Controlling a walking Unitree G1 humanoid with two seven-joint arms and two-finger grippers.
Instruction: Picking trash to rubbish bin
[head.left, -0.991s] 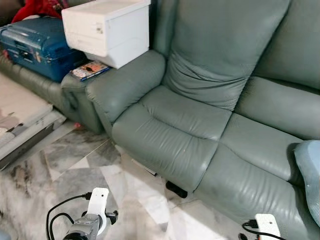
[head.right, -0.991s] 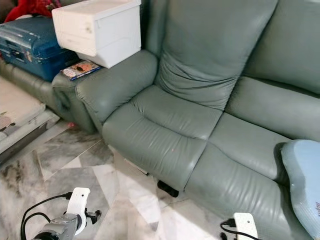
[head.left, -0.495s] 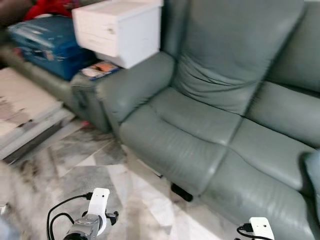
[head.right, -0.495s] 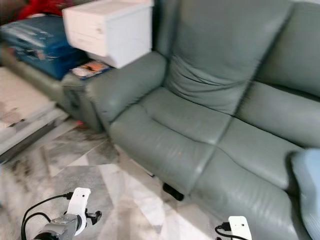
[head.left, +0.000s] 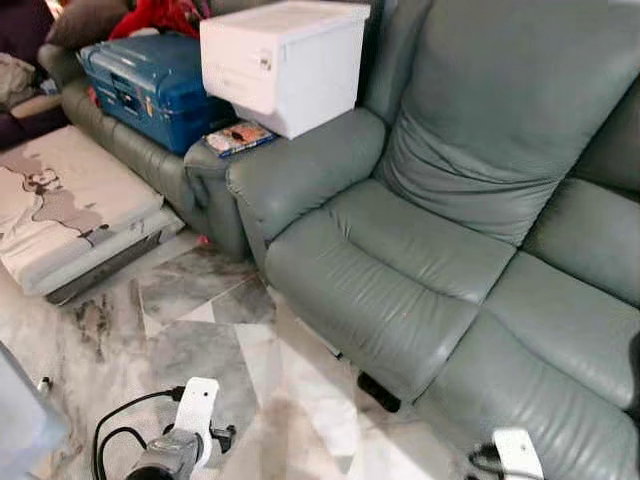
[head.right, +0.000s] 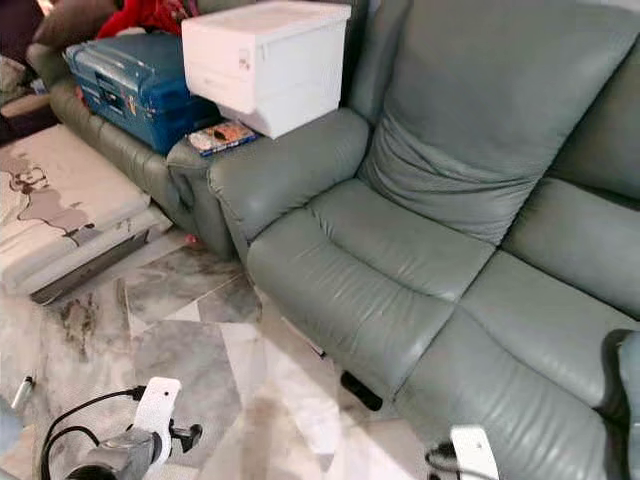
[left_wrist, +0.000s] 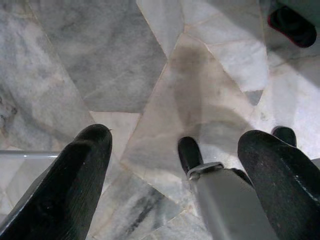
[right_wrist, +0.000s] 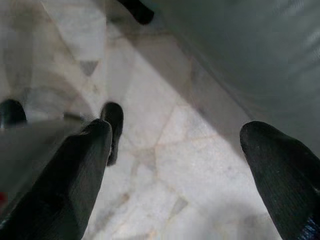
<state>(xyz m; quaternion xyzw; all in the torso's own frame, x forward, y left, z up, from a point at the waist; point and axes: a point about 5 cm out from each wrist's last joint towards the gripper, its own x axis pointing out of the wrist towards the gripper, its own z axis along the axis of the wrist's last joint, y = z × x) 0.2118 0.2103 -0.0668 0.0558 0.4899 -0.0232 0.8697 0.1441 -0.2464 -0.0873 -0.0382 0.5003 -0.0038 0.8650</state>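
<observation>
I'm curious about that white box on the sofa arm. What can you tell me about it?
The white box looks like smooth plastic, rectangular, with a flat lid and a seam line across its front. It sits upright on the grey-green sofa's armrest, overhanging it slightly. A colourful booklet lies beside its base, and a blue suitcase stands behind it.

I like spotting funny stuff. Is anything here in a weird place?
Yes. A white box sits on the sofa armrest, and a blue suitcase lies on the next sofa's seat. A small dark thing pokes out from under the sofa.
</observation>
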